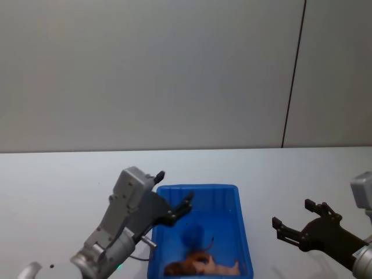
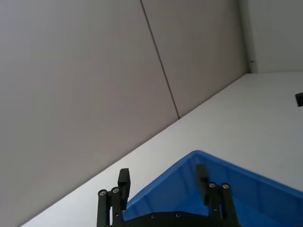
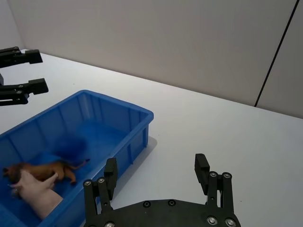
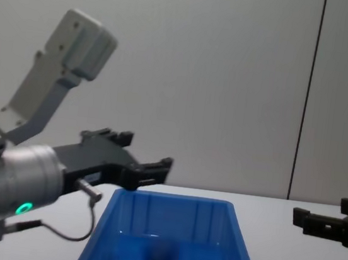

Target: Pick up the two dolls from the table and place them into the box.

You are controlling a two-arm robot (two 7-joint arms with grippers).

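Left claw (image 1: 174, 195) open above box (image 1: 235, 232).

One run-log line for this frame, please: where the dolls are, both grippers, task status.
dolls: pale pink plastic pig and brown four-legged toy animal inside blue plastic bin | left gripper: open, empty, over bin's far-left corner | right gripper: open, empty, right of bin | status: both placed

The head view looks down from above on the box (image 1: 200, 192); the chest view faces it low, close; both wrist views share its rim

Box (image 1: 241, 226) top open, L gripper (image 1: 172, 195) over rim.
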